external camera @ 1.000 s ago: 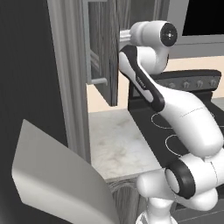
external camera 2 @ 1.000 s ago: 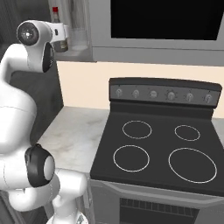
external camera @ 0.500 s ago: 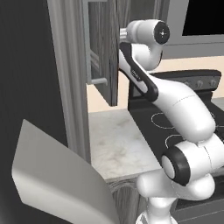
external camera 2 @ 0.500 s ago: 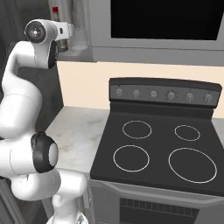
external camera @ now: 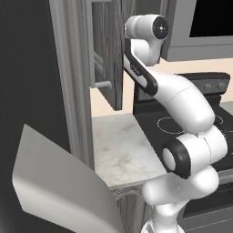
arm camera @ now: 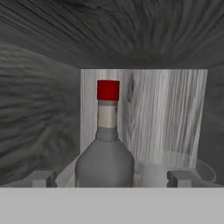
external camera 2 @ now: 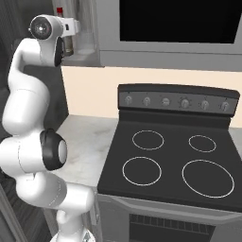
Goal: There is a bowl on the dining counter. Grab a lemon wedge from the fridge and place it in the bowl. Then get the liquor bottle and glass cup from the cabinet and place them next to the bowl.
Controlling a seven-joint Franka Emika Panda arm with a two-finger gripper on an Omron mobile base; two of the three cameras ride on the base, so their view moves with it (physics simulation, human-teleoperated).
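- Since a second ago the arm's top joint has swung further in toward the open cabinet (external camera: 109,54); base views otherwise unshifted, so the base is parked.
- Gripper (arm camera: 112,178) is up at cabinet height, pointing straight into the cabinet interior; its two finger tips (arm camera: 43,178) stand wide apart, nothing between them gripped.
- Hand view: liquor bottle (arm camera: 105,148) stands upright on the cabinet shelf, grey body, pale neck, red cap. It sits between the finger tips, left of centre, closer to the left tip. No contact visible.
- Glass cup (arm camera: 168,168) is just beside the bottle on its right, faint and see-through; whether the two touch I can't tell.
- Cabinet back wall is pale wood grain, side walls and ceiling dark grain.
- Right base view: bottle's red cap (external camera 2: 59,10) peeks out above the wrist, inside the cabinet, up left of the microwave (external camera 2: 177,21).
- Left base view: cabinet door hangs open toward the camera, pale bar handle (external camera: 101,83) at its lower edge.
- Below: marble counter (external camera 2: 87,142) beside the black stove (external camera 2: 175,165), four burner rings, knob row at the back.
- Dark grey fridge (external camera: 27,91) fills the left of the left base view, with a pale panel (external camera: 59,191) jutting out low down.
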